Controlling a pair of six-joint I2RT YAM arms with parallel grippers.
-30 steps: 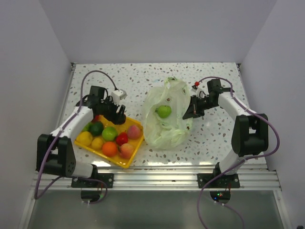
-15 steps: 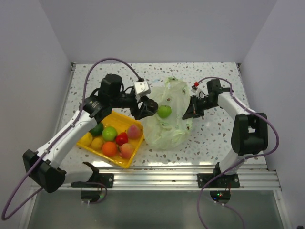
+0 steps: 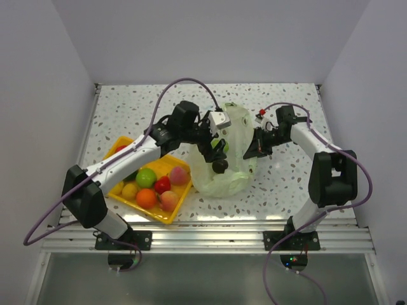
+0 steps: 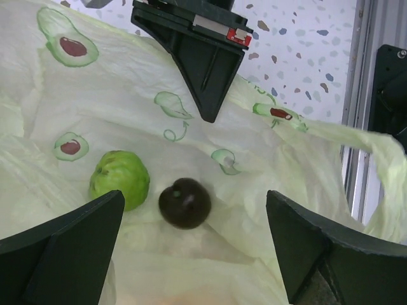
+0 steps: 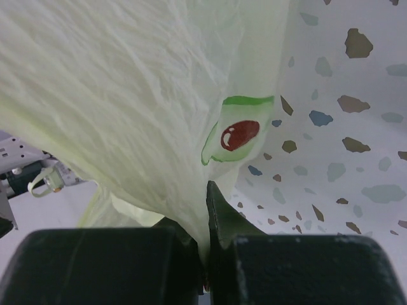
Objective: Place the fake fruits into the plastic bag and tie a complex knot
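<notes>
Plastic bag [image 3: 236,181], avocado-printed, is clamped by right hand [image 3: 250,152]; left hand [image 4: 194,198] gapes above purple fruit [image 4: 184,203].

— Was there any writing to read?
— None. The plastic bag [image 4: 114,101] carried only avocado pictures [image 4: 70,47], no words.
— And the red-and-white sticker [image 4: 236,35] on the right tool [image 4: 208,116]?
— Too small and blurred. No letter or number could be made out on it.
</notes>
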